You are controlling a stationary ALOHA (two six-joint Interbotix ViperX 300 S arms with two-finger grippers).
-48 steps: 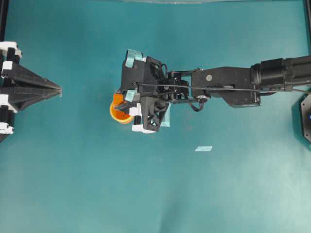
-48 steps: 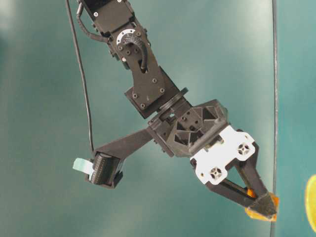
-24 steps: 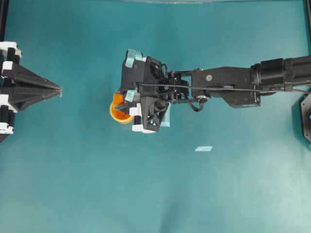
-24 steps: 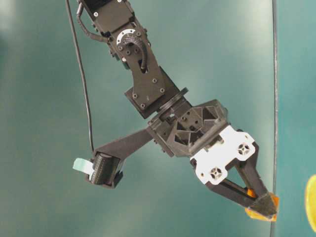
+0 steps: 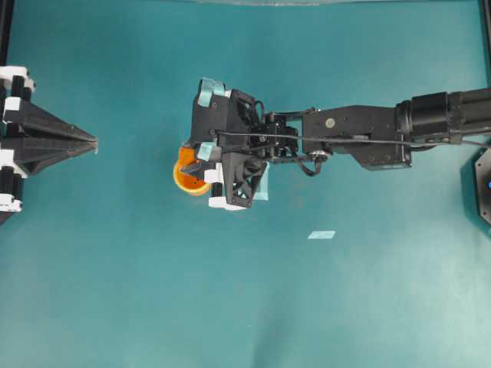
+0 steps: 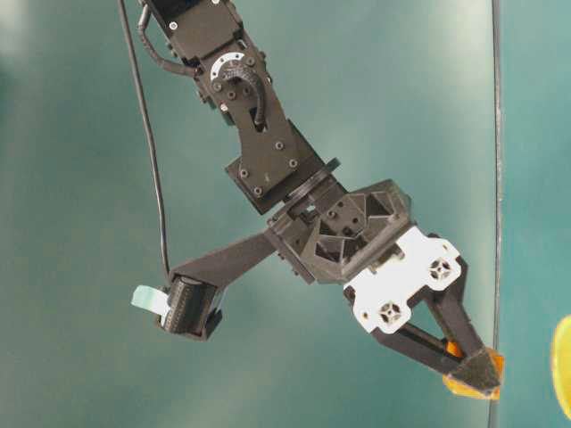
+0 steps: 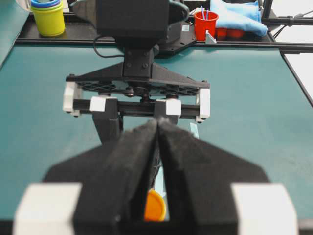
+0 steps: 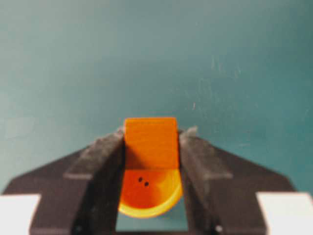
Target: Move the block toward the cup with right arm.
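Observation:
The orange block [image 8: 150, 143] is clamped between the black fingers of my right gripper [image 8: 150, 147]. The yellow-orange cup [image 8: 149, 194] lies right under it, its dark orange inside and yellow rim showing between the fingers. In the overhead view the right gripper [image 5: 193, 162] holds the block [image 5: 186, 156] over the far edge of the cup [image 5: 189, 181]. The table-level view shows the block [image 6: 471, 382] at the fingertips and a sliver of the cup [image 6: 563, 367] at the right edge. My left gripper [image 5: 92, 142] is shut and empty at the left edge; the cup [image 7: 155, 207] shows below its fingers.
A pale blue tape piece [image 5: 321, 234] lies on the teal table [image 5: 245, 307] right of centre. The right arm [image 5: 360, 136] stretches in from the right edge. Behind the table stand a red cup [image 7: 205, 24], stacked cups [image 7: 48, 17] and a blue cloth [image 7: 234, 14].

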